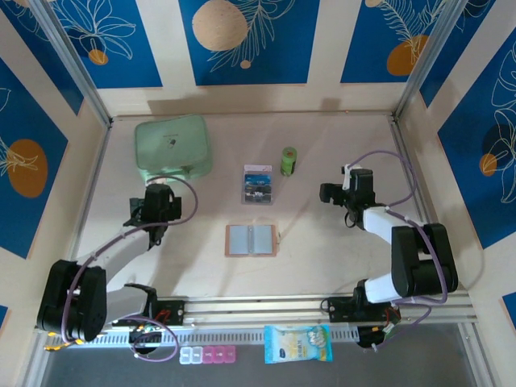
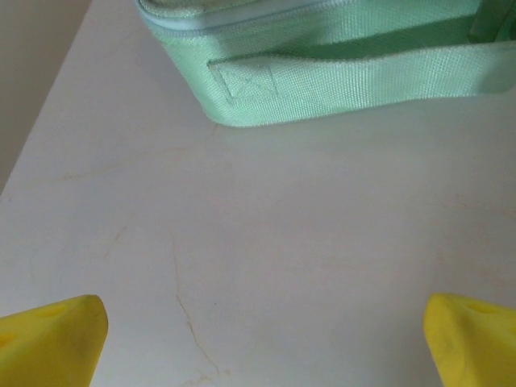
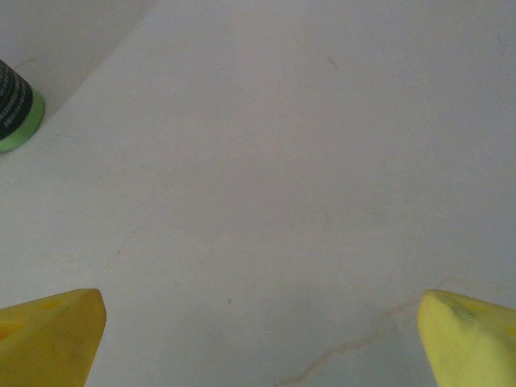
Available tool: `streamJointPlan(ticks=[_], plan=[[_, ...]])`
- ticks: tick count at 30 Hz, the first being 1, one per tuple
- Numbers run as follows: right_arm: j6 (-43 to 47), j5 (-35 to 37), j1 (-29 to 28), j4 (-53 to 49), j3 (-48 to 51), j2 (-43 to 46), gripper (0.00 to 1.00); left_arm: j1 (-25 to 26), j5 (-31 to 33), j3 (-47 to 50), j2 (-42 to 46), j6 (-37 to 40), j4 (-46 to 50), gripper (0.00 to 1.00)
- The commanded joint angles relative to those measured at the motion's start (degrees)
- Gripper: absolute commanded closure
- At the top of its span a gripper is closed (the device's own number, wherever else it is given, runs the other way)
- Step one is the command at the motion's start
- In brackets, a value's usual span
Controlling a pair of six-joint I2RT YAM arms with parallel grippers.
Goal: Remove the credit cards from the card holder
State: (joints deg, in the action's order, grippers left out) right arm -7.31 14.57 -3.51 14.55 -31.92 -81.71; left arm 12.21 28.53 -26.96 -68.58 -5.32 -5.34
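Top external view: the card holder [image 1: 251, 240] is seen lying open near the table's centre, between the 2 arms. The left gripper [image 2: 262, 343] and right gripper [image 3: 262, 339] are spread wide, with nothing held. The credit cards [image 1: 258, 185] are laid just beyond the holder, left of a green cylinder [image 1: 289, 161].

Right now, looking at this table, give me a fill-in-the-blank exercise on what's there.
1. The wallet lies ___ on the table.
2. The cylinder stands to the ___ of the cards.
3. The left claw and the right claw both hold ___.
Missing words: open; right; nothing.
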Motion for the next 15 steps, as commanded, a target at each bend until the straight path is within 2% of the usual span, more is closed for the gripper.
streamJointPlan(ticks=[1, 3, 6, 10, 15], plan=[[3.6, -1.4, -0.1, 16.5, 2.1, -0.6, 0.01, -1.8, -2.5, 2.5, -2.2, 4.9, -18.9, 0.01], [2.6, -4.5, 1.2, 20.2, 2.9, -2.1, 0.01, -3.1, -4.6, 3.1, -5.3, 5.3, -24.6, 0.01], [2.5, -5.3, 1.4, 24.2, 4.2, -4.0, 0.01, -4.8, -7.6, 3.7, -9.6, 5.1, -31.5, 0.01], [2.6, -11.1, 3.1, 27.0, 6.2, -4.0, 0.01, -6.6, -13.0, 4.3, -13.1, 5.3, -39.6, 0.01], [1.9, -12.5, 4.1, 30.1, 7.3, -5.4, 0.01, -8.1, -18.7, 4.3, -18.6, 5.6, -44.3, 0.0]])
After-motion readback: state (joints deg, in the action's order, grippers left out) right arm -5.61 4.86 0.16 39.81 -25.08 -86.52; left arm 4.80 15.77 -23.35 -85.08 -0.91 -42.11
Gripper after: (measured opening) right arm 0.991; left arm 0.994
